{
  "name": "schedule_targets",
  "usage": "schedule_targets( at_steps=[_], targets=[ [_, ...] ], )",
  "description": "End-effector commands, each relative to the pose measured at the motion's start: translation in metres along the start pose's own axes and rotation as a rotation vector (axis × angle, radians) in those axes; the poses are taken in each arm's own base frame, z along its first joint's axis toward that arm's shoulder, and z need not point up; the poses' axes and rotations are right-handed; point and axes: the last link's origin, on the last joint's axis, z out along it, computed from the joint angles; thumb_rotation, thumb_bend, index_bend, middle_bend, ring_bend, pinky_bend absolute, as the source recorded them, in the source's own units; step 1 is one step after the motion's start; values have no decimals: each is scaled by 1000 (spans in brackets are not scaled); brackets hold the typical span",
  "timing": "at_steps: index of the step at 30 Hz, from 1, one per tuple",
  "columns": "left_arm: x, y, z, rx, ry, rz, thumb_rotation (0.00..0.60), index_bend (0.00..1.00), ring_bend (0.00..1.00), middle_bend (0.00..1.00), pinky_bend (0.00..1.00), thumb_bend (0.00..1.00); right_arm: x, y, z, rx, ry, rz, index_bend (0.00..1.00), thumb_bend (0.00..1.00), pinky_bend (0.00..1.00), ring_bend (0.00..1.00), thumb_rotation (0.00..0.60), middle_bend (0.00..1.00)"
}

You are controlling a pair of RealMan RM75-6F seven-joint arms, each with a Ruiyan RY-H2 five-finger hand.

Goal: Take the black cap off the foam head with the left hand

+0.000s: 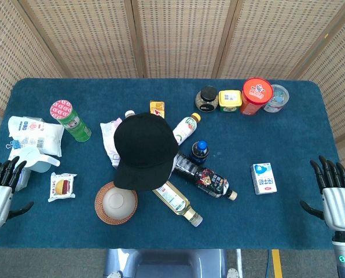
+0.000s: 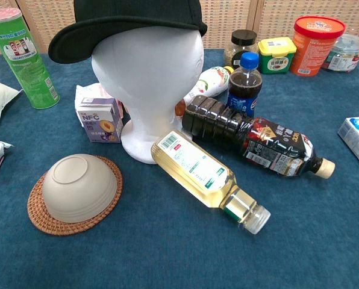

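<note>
A black cap (image 1: pixel 145 150) sits on the white foam head (image 2: pixel 148 78) near the middle of the blue table; in the chest view the black cap (image 2: pixel 128 23) covers the crown, brim toward the left. My left hand (image 1: pixel 2 188) hovers at the table's left edge with fingers spread and nothing in it, far from the cap. At the right edge my right hand (image 1: pixel 336 194) is likewise spread and empty. Neither hand shows in the chest view.
Around the head lie a yellow oil bottle (image 2: pixel 207 178), a dark drink bottle (image 2: pixel 252 136), a cola bottle (image 2: pixel 244 84) and a juice carton (image 2: pixel 98 117). An upturned bowl (image 2: pixel 77 186) on a woven coaster sits front left. A green can (image 1: pixel 71 120), jars (image 1: pixel 255 95) and a milk box (image 1: pixel 264 178) stand further out.
</note>
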Motion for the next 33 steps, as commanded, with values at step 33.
schedule_targets(
  at_steps=[33],
  targets=[
    [26, 131, 29, -429, 251, -226, 600, 0, 0, 0, 0, 51, 6, 0, -1, 4, -32, 67, 20, 0, 0, 0, 600, 0]
  ],
)
